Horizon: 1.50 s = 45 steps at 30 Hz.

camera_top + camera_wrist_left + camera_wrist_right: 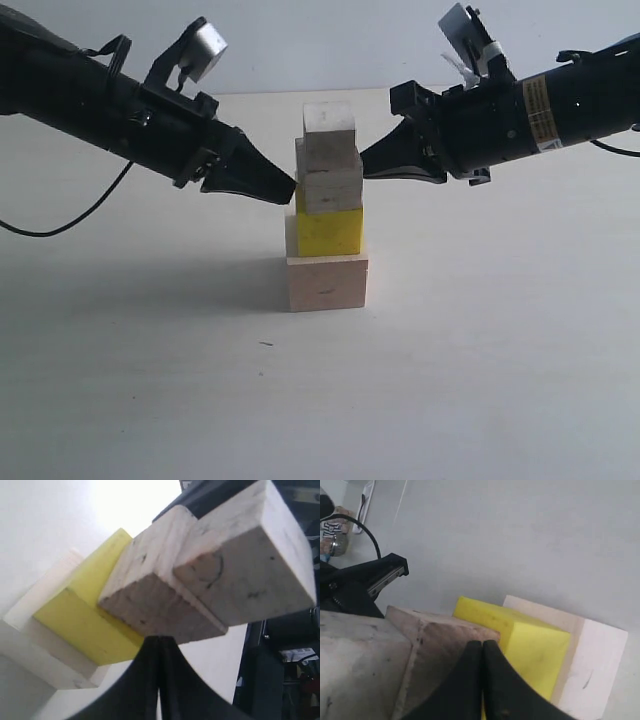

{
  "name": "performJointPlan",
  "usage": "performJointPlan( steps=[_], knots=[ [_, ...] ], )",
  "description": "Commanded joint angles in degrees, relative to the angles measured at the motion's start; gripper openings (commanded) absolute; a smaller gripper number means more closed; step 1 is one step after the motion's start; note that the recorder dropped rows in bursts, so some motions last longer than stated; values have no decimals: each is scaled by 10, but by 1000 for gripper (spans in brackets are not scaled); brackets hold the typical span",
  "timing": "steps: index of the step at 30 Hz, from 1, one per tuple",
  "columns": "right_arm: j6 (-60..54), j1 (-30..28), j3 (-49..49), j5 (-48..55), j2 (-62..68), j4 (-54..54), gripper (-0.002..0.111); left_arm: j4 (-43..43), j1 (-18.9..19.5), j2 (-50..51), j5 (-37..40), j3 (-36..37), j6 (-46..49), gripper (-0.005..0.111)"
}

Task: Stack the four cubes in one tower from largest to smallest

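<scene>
showing the tower (328,215) whole, exterior view only

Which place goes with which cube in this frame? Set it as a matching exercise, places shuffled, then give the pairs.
Things:
1. yellow cube
2. largest wood cube
3. smallest wood cube
4. middle wood cube

Places:
A. topmost of the four
B. at the bottom, standing on the table
C. directly on the largest wood cube
D. directly under the smallest wood cube

Pairs: 1-C, 2-B, 3-A, 4-D
</scene>
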Motion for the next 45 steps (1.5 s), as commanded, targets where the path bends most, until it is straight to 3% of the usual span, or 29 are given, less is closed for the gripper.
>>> performJointPlan(
  steps=[1, 22, 30, 45],
  knots=[
    [-2, 0, 1, -15, -1, -8, 0, 1, 5, 0, 9, 3, 0, 0],
    [-2, 0, 1, -10, -1, -8, 0, 2, 5, 0, 3, 3, 0, 0],
    [-2, -43, 1, -3, -1, -8, 0, 21, 5, 0, -10, 3, -1, 0],
    [-2, -45, 1, -31, 53, -8, 0, 27, 5, 20, -11, 3, -7, 0]
  ],
)
